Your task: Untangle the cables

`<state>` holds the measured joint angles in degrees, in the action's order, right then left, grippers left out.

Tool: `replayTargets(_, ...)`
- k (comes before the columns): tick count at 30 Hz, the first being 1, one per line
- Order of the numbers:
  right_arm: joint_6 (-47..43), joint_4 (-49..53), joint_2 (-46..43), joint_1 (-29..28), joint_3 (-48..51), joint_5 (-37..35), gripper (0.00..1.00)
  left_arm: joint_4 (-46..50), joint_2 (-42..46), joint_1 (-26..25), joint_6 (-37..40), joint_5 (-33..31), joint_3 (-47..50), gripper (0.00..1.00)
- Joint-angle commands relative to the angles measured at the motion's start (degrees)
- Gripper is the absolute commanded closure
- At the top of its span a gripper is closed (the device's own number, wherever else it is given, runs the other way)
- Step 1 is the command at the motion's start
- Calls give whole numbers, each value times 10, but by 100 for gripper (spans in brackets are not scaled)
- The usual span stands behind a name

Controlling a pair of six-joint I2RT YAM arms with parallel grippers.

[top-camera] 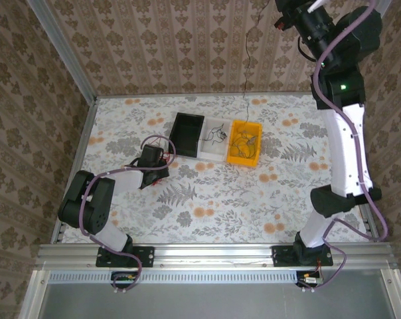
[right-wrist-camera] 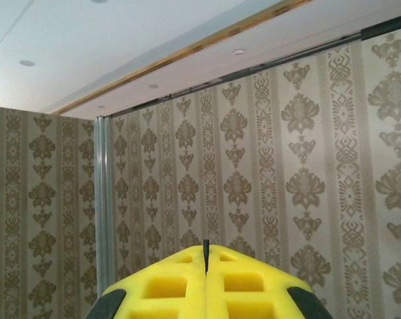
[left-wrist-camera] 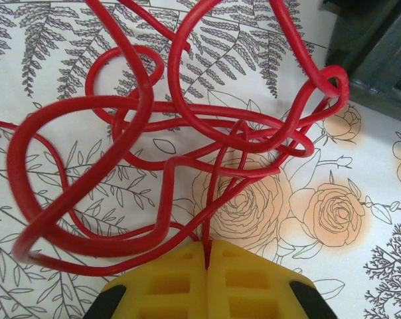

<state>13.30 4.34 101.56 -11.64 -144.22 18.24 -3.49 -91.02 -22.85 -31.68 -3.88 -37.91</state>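
A tangle of thin red cables [left-wrist-camera: 147, 126] loops over the flowered table in the left wrist view. My left gripper [left-wrist-camera: 207, 256] is low on the table's left part, its yellow fingers shut on one red strand of that tangle. The same red cables [top-camera: 162, 174] show beside the left arm from above. My right gripper [right-wrist-camera: 205, 258] is raised high toward the back wall, shut on the tip of a thin black cable [top-camera: 247, 66]. That cable hangs down the wall into the yellow bin [top-camera: 255, 158], where more dark cables [top-camera: 243, 141] lie.
Three bins stand in a row at mid-table: a black bin [top-camera: 187, 133], a white bin [top-camera: 210, 151] with a few thin wires, and the yellow one. The black bin's corner [left-wrist-camera: 373, 53] is close to the left gripper's upper right. Patterned walls close the back and sides.
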Motion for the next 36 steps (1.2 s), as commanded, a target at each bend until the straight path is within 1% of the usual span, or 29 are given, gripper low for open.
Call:
replayTargets(1, 26, 10, 37, -3, -101, 6, 100, -7, -39, -28, 5, 85, 23, 100)
replayTargets(3, 39, 14, 68, -3, -148, 8, 100, -10, -37, -28, 4, 83, 27, 100)
replayTargets(4, 46, 7, 74, -3, -152, 9, 100, -10, -36, -28, 3, 82, 28, 100)
replayTargets(7, 64, 3, 86, -4, -151, 7, 100, -10, -36, -28, 3, 81, 28, 100)
replayTargets(11, 96, 10, 104, -10, -149, 27, 100, -10, -34, -28, 3, 79, 31, 100)
replayTargets(16, 82, 33, 109, -30, -145, 42, 100, -10, -35, -28, 5, 79, 32, 100)
replayTargets(21, 78, 50, 96, -37, -108, 53, 100, -14, -36, -28, 5, 77, 35, 100)
replayTargets(24, 74, 58, 75, -42, -48, 55, 100, -15, -36, -27, 5, 76, 38, 100)
replayTargets(29, 41, -2, 5, -62, 160, 5, 100, -15, -35, -27, 5, 74, 41, 100)
replayTargets(36, 7, -10, -7, -63, 261, -53, 100, -14, -34, -26, 4, 73, 44, 100)
